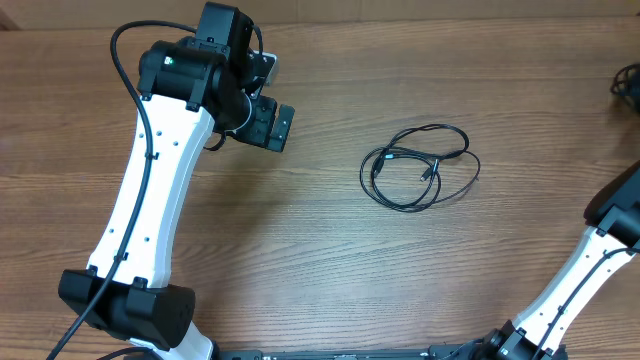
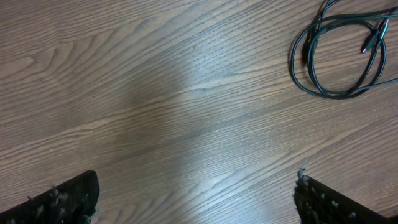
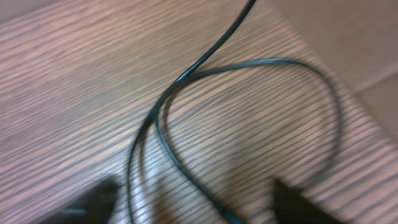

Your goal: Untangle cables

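Overhead: a black cable (image 1: pixel 420 165) lies loosely coiled mid-way across the table (image 1: pixel 300 250), well apart from the left gripper (image 1: pixel 270 125).

Left wrist: its fingers (image 2: pixel 68 199) stand wide and hold nothing, with the coil at upper right.

Right wrist: the blurred right gripper (image 3: pixel 196 199) is spread above a second cable (image 3: pixel 180 79). The two cables appear separated, their loops not yet straightened.

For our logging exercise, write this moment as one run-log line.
coiled cable: lying loose on table | left fingers: apart, empty | right fingers: apart, above blurred cable loop
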